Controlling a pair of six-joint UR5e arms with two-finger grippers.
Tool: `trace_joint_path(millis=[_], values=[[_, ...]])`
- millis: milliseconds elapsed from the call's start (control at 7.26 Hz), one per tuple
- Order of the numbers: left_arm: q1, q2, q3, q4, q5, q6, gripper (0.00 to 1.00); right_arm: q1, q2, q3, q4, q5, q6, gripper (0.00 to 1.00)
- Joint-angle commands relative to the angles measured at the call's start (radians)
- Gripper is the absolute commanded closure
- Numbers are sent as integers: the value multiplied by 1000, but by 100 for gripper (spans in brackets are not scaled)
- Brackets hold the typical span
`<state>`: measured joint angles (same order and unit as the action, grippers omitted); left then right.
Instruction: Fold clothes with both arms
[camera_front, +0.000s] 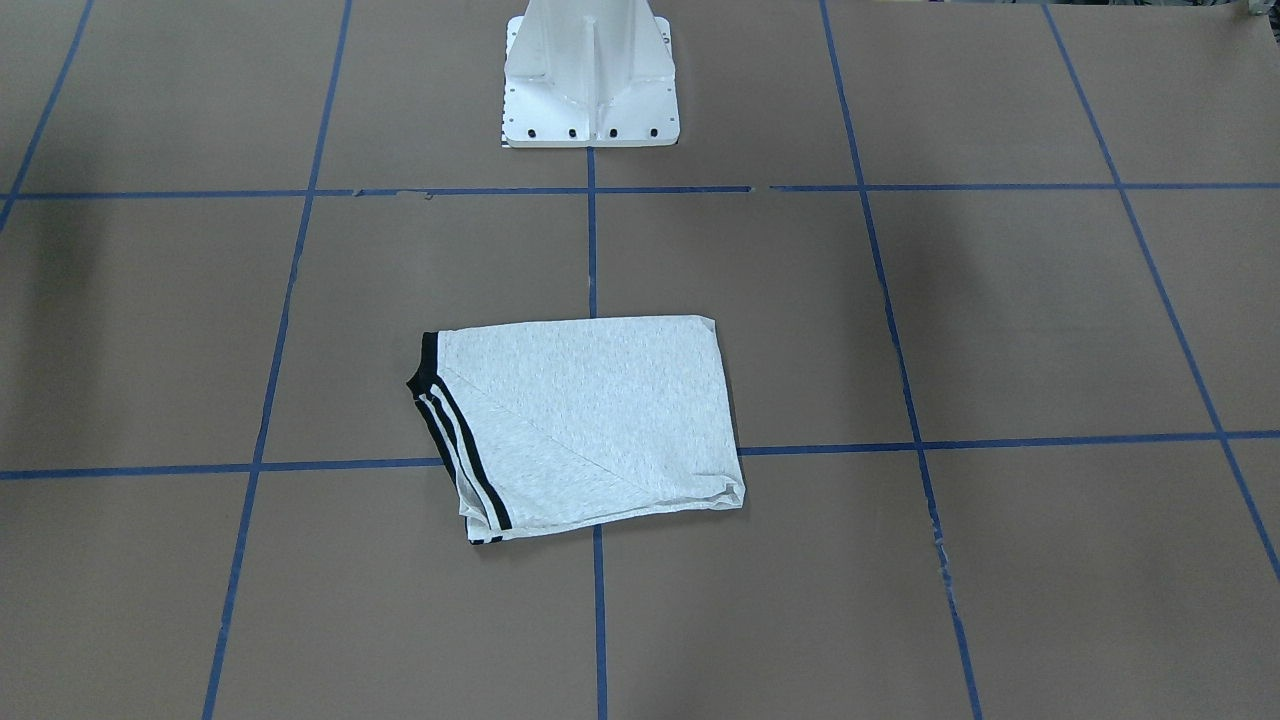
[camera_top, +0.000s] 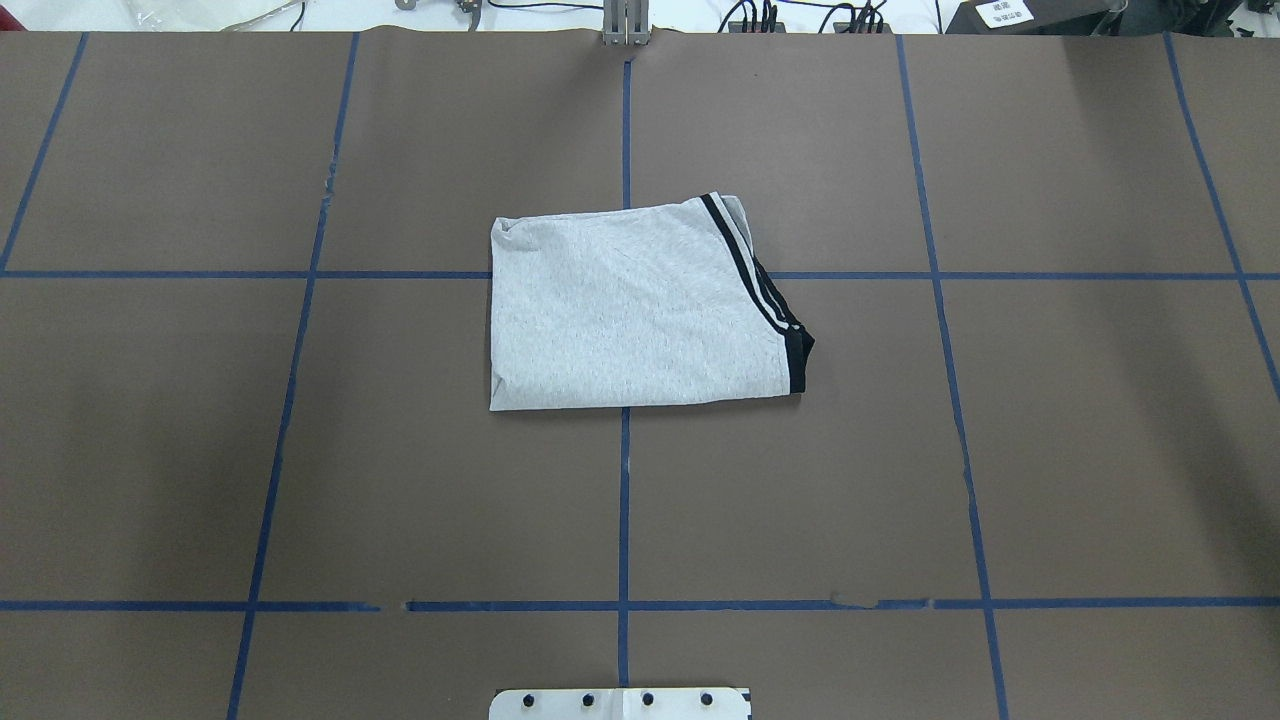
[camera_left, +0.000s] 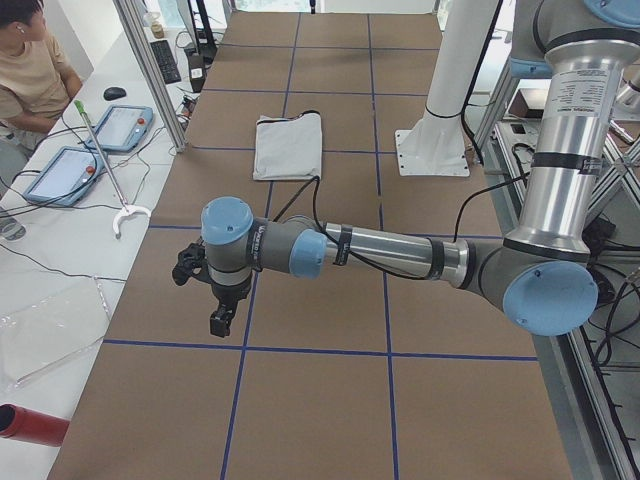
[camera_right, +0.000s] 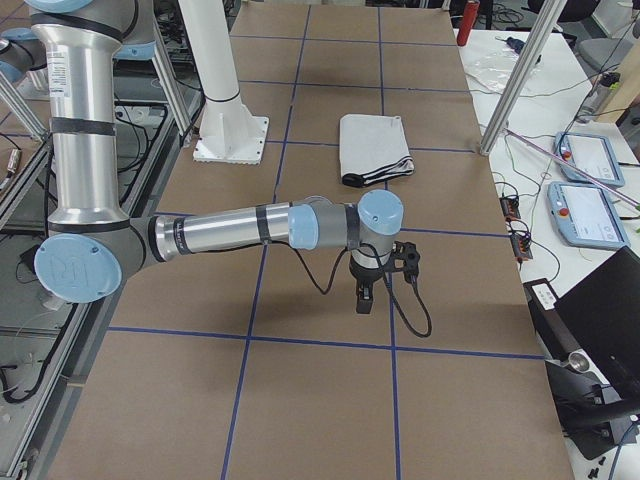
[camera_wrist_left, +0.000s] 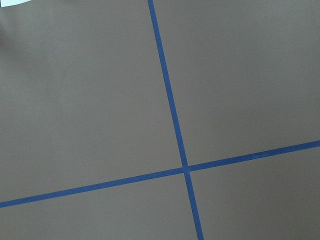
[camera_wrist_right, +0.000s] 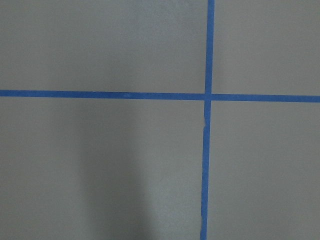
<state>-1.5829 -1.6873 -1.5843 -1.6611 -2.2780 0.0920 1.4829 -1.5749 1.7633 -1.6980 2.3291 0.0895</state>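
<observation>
The clothes (camera_top: 635, 305) are one light grey T-shirt lying folded into a flat rectangle at the table's middle, black-and-white striped trim along one side (camera_front: 450, 420). It also shows in the side views (camera_left: 287, 147) (camera_right: 373, 148). Its printed front is hidden. My left gripper (camera_left: 222, 320) hangs over bare table far from the shirt, near the table's left end. My right gripper (camera_right: 364, 300) hangs the same way near the right end. Both show only in the side views, so I cannot tell whether they are open or shut. Both wrist views show only brown table and blue tape.
The brown table is marked with a blue tape grid (camera_top: 625, 500). The white pedestal base (camera_front: 590, 80) stands at the robot's side. A person (camera_left: 30, 70) sits at a side desk with tablets (camera_left: 120, 127). A red cylinder (camera_left: 30, 425) lies nearby.
</observation>
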Motion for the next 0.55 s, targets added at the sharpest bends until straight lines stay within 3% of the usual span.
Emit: trace_joint_path(millis=[0,413], values=[[0,11,-5,-20,-64,-5,0,20,6,-2,-17,-5,-45,0],[3,12,-9,-26,-69,-8,0,22,-1,-4,-12,-5,-43,0]])
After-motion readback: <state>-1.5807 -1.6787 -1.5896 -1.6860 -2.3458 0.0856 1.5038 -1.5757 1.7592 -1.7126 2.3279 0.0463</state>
